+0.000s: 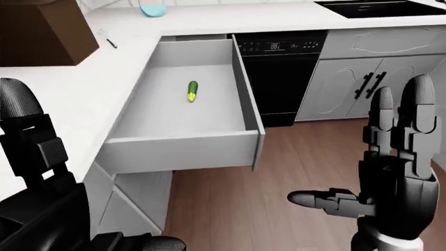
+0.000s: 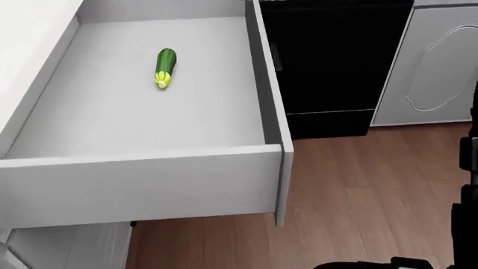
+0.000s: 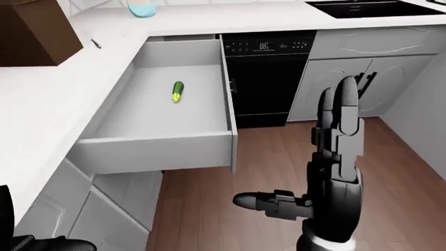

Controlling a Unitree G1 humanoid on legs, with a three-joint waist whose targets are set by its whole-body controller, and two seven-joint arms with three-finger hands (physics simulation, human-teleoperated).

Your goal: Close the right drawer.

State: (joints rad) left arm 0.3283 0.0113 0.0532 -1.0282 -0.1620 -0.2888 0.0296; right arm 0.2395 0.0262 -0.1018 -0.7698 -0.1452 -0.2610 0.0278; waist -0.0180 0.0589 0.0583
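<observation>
Wood plank floor (image 1: 307,157) running under white cabinets (image 1: 369,83), black dishwasher (image 1: 282,68) sitting btwn them, white bench (image 1: 83,89) wrapping the corner.

The only readable mark is a small lit digital readout on the control panel of the black dishwasher (image 1: 280,46), at about 1 o'clock from the open drawer (image 1: 182,151). It seems to read "88", with tiny symbols beside it too small to make out.
</observation>
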